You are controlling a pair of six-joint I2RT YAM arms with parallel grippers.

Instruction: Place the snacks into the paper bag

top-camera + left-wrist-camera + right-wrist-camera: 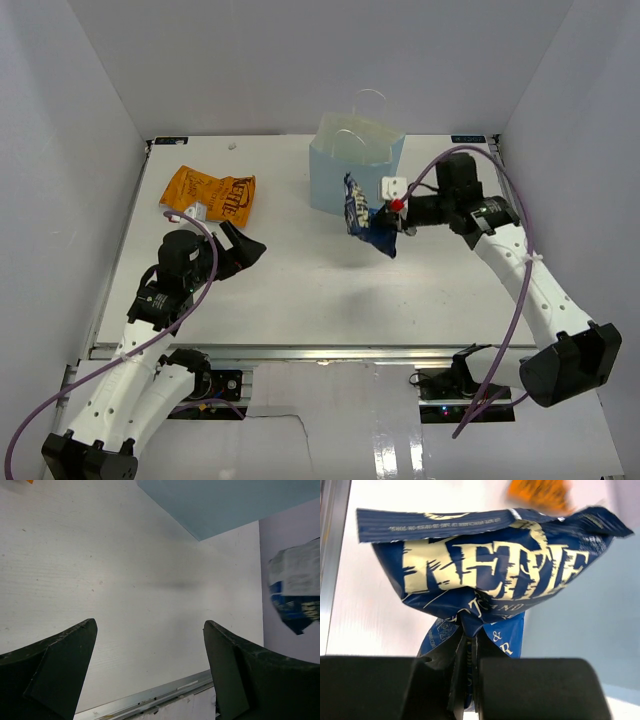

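Observation:
The light blue paper bag (pixel 353 167) stands upright at the back centre of the table, white inside, its string handles up. My right gripper (pixel 387 222) is shut on the blue chip bag (pixel 364 216) and holds it in the air just in front of the paper bag's right side. In the right wrist view the blue chip bag (pixel 485 575) is pinched between my fingers (pixel 445 660). The orange chip bag (pixel 211 193) lies flat at the back left. My left gripper (pixel 243 247) is open and empty, high over the table just in front of it. No other snacks show.
White walls enclose the table on the left, back and right. The table's metal front edge (pixel 150 697) runs below the left gripper. The paper bag's blue wall (pixel 225 505) and the blue chip bag (pixel 297 592) show in the left wrist view.

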